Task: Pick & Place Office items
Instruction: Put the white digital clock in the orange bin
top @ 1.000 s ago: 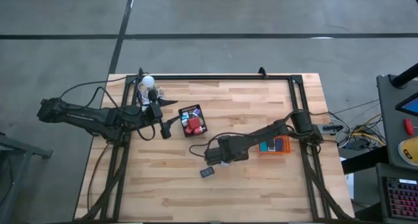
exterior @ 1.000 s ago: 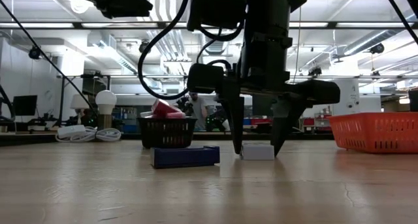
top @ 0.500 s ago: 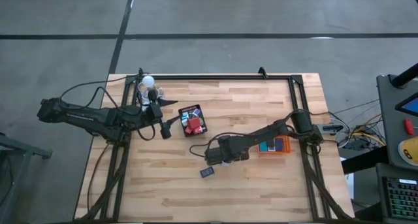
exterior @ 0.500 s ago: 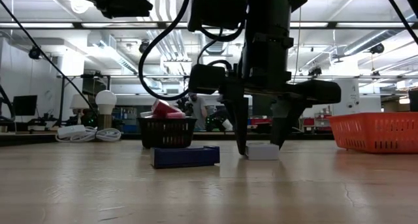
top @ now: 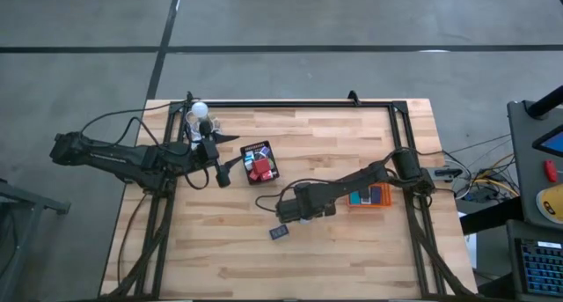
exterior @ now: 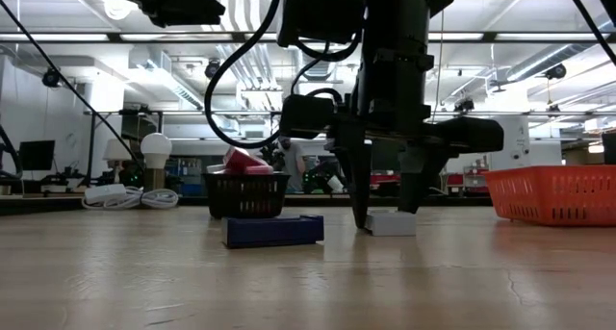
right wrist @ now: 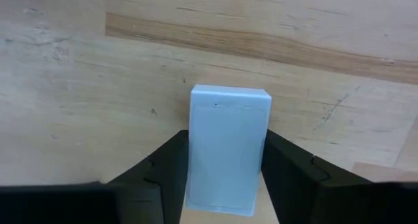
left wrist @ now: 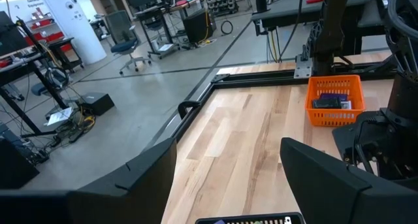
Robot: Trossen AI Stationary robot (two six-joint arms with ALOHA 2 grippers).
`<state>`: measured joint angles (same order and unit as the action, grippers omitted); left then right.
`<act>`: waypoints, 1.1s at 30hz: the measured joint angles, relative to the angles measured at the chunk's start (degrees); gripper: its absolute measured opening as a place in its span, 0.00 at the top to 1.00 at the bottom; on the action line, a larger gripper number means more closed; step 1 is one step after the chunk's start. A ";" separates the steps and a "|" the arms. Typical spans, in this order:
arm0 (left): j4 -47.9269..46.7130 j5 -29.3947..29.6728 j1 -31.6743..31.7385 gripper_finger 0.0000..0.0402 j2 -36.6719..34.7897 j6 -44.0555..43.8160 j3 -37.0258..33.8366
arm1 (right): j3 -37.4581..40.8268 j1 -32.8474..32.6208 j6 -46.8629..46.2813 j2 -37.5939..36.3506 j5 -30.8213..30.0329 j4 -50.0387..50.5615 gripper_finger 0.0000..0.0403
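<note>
We read no writing on the white block (right wrist: pixel 228 149); our right gripper (right wrist: pixel 225 175) grasps it, fingers touching both sides. Our left gripper (left wrist: pixel 228 178) waits far left, spread and holding nothing.

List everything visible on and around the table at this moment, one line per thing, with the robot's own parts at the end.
Light butcher-block wooden table: one, under everything.
Black mesh tray: one, left of centre, holding red, blue and white office items.
Orange plastic basket: one, on the table's right side, holding blue and dark pieces.
Dark blue flat block: one, lying on the table near the front.
White rectangular block: one, on the wood between the right gripper's fingers.
White round bulb with cords: one, at the back-left corner.
Left gripper: open, beside the mesh tray, holding nothing.
Right gripper: fingers down around the white block, against its sides.
</note>
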<state>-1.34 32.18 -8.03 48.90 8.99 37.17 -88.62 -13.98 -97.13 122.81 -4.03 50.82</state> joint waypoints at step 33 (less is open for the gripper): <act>0.01 0.00 -0.01 0.31 0.00 0.01 0.00 | 19.27 -0.03 -14.66 -32.34 -9.65 24.27 0.58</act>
<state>-1.33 32.19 -8.05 48.90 9.00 37.17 -69.35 -14.01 -111.80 90.47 -13.68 75.08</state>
